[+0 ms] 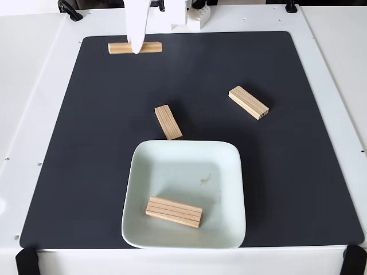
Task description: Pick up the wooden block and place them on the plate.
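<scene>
So your white gripper (136,48) is holding up the far wooden block (135,47), a small light-tan rectangular stick with lengthwise grain, up at about 11 o'clock over the black mat (86,143). The gripper is clamped on it: one white finger (137,26) covers the block's middle and the other one isn't visible.

That block's long axis runs 9-to-3 across the fixed view, so you want the fingers pinching across the short width, dead centre, which looks like where you are. Keep squeezing as you carry it to the plate so it doesn't swivel.

Other blocks: one near mat centre (168,121) pointing roughly 11-to-5, another at 2 o'clock (248,102) angled about 10-to-4. One more (174,211) already lies in the square pale mint-white plate (229,172) with rounded corners at 6 o'clock, close to 9-to-3 with a slight tilt.

I'd drop yours in the plate's bare far half, well clear of that one. The white surface (34,86) surrounds the mat.
</scene>
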Action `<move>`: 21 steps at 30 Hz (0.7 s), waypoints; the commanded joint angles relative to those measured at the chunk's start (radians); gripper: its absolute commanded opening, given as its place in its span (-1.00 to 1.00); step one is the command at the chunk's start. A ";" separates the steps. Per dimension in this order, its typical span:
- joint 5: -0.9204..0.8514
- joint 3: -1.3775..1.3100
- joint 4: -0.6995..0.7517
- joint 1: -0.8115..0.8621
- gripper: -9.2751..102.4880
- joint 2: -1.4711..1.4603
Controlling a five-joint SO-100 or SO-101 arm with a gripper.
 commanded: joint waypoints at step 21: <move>0.580 -0.589 -0.638 -0.166 -0.85 -0.821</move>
